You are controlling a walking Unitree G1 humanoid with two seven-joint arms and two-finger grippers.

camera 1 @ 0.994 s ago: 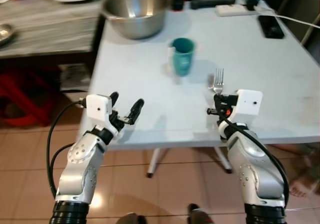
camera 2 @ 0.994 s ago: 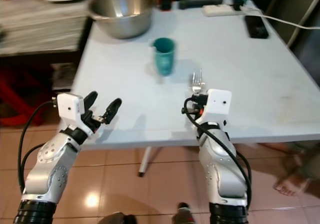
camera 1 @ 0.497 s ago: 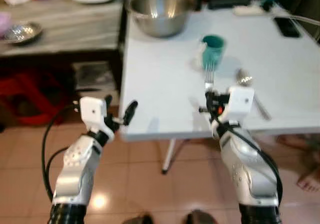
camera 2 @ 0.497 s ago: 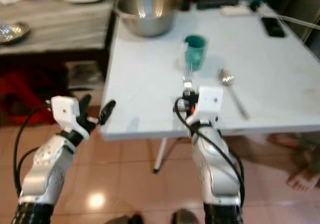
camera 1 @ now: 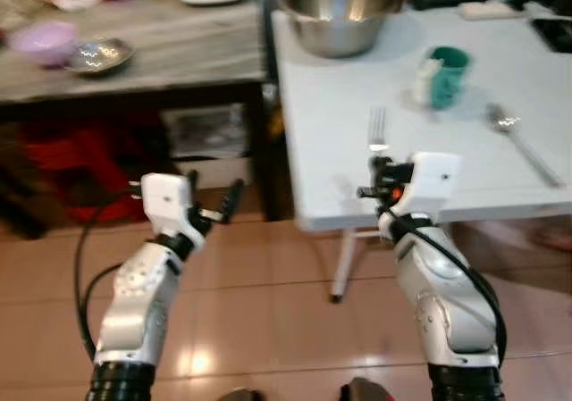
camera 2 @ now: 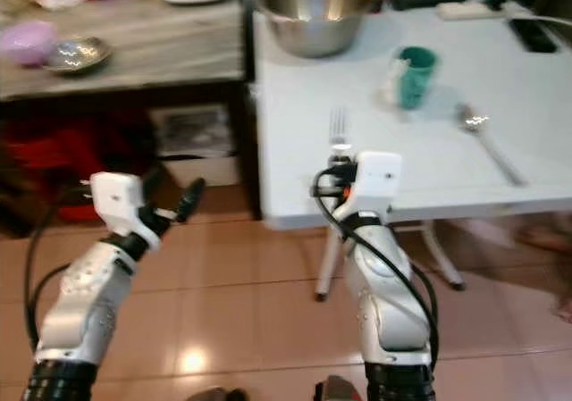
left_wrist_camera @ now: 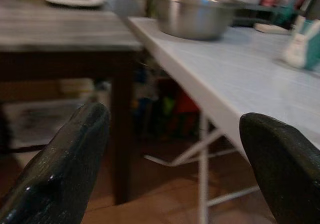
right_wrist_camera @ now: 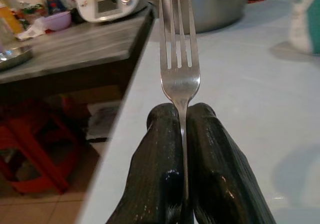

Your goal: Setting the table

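Two black fingers of the right pincer [right_wrist_camera: 182, 115] press together around the handle of a silver fork [right_wrist_camera: 178, 64], tines pointing toward twelve o'clock over a white desk [right_wrist_camera: 240, 84]. At eleven o'clock, a grey wooden counter [right_wrist_camera: 70, 47] carries a white appliance [right_wrist_camera: 107, 2] and purple bowl [right_wrist_camera: 55, 20].

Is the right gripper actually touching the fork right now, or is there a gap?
Touching. In the right wrist view the right gripper has both black fingers pressed against the fork handle, one on each side, with no gap; the tines stick out past the fingertips.
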